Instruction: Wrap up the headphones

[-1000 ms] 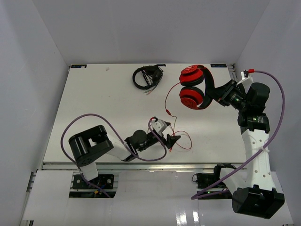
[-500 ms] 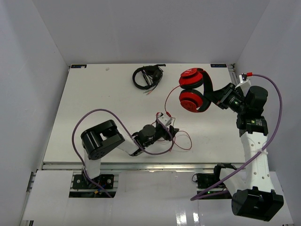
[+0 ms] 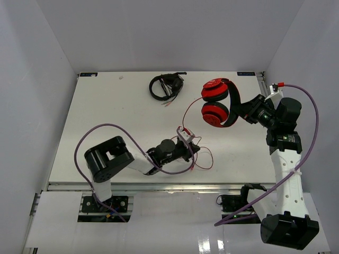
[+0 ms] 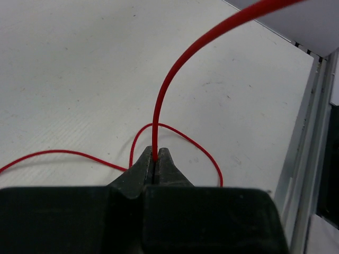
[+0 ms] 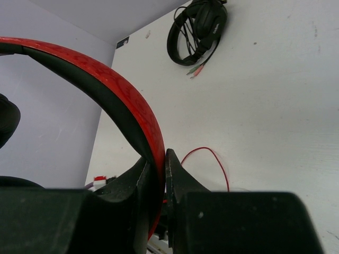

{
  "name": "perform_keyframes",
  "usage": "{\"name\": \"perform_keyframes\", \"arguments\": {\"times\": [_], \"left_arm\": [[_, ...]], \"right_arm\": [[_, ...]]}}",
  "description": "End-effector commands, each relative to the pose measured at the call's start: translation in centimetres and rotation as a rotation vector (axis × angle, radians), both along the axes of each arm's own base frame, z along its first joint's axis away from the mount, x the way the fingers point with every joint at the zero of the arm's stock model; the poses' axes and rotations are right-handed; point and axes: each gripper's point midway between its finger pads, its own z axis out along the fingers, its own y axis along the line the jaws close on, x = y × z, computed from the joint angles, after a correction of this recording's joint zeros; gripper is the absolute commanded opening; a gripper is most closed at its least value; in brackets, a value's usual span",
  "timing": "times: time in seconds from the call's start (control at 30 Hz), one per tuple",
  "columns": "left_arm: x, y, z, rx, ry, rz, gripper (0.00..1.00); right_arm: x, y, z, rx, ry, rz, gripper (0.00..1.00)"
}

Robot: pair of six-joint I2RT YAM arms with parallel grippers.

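Note:
The red headphones with black pads hang above the table at the right rear. My right gripper is shut on their headband, which arcs up and left from the jaws in the right wrist view. The thin red cable runs from the ear cups down to my left gripper, near the table's front centre. My left gripper is shut on the cable, which rises from the jaws and curves up to the right. More cable lies looped on the table beyond the jaws. The plug is not visible.
Black headphones with a bundled cable lie at the table's rear centre, also in the right wrist view. The table's front edge and metal rail are close to my left gripper. White walls enclose the table.

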Motion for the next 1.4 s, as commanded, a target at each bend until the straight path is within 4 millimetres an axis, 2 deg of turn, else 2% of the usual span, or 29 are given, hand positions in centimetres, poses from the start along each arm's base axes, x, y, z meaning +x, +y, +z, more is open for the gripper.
{"name": "perform_keyframes", "arguments": {"times": [0.0, 0.1, 0.17, 0.27, 0.37, 0.43, 0.47, 0.57, 0.7, 0.77, 0.87, 0.9, 1.03, 1.07, 1.1, 1.2, 1.27, 1.37], "left_arm": [[-3.9, 1.1, 2.9, -0.013, 0.047, -0.057, 0.00], [-6.0, 1.9, 2.5, 0.035, 0.110, -0.041, 0.00], [-7.1, 2.9, 1.0, 0.112, 0.189, -0.009, 0.00], [-8.9, 3.5, 0.8, 0.161, 0.287, 0.008, 0.00], [-10.6, 4.7, -0.5, 0.230, 0.353, 0.007, 0.00], [-11.7, 5.8, -1.2, 0.273, 0.400, 0.023, 0.00], [-11.9, 5.7, -1.1, 0.274, 0.399, 0.017, 0.00], [-12.8, 7.5, -1.7, 0.330, 0.459, 0.063, 0.00], [-13.0, 8.9, -0.8, 0.365, 0.465, 0.110, 0.00], [-13.3, 8.9, 0.1, 0.380, 0.443, 0.112, 0.00], [-13.6, 8.4, 2.8, 0.409, 0.389, 0.104, 0.00], [-13.9, 8.7, 2.9, 0.450, 0.363, 0.097, 0.00], [-14.1, 6.7, 7.1, 0.524, 0.235, 0.055, 0.00], [-14.1, 6.9, 7.5, 0.567, 0.216, 0.052, 0.00], [-13.9, 5.7, 9.5, 0.558, 0.181, 0.049, 0.00], [-13.7, 5.7, 11.6, 0.635, 0.102, 0.034, 0.00], [-13.3, 5.0, 14.2, 0.644, 0.044, 0.035, 0.00], [-12.8, 5.5, 16.3, 0.707, -0.015, 0.033, 0.00]], "right_arm": [[0.6, -2.1, 2.5, -0.063, -0.071, -0.138, 0.08], [1.2, -4.4, 2.4, -0.108, -0.058, -0.278, 0.08], [1.5, -5.7, 2.1, -0.138, -0.058, -0.352, 0.08], [1.8, -6.7, 1.0, -0.154, -0.044, -0.406, 0.08], [2.2, -7.8, 0.1, -0.167, -0.032, -0.459, 0.08], [2.5, -9.2, -0.7, -0.187, -0.012, -0.521, 0.08], [2.6, -9.3, -0.9, -0.188, -0.006, -0.525, 0.08], [2.7, -11.1, -1.3, -0.235, -0.001, -0.608, 0.08], [2.6, -12.7, -1.4, -0.296, -0.013, -0.678, 0.08], [2.6, -13.4, -1.6, -0.329, -0.020, -0.702, 0.08], [2.7, -13.9, -2.5, -0.380, -0.013, -0.707, 0.08], [2.7, -14.1, -2.7, -0.399, -0.013, -0.706, 0.08], [2.9, -14.4, -4.2, -0.472, -0.007, -0.687, 0.08], [3.0, -14.5, -4.1, -0.502, -0.026, -0.680, 0.08], [2.9, -14.5, -4.6, -0.522, -0.028, -0.673, 0.08], [2.9, -15.0, -4.4, -0.616, -0.077, -0.667, 0.08], [2.7, -14.8, -4.6, -0.670, -0.111, -0.650, 0.08], [2.7, -13.7, -4.5, -0.759, -0.186, -0.571, 0.08]]}}
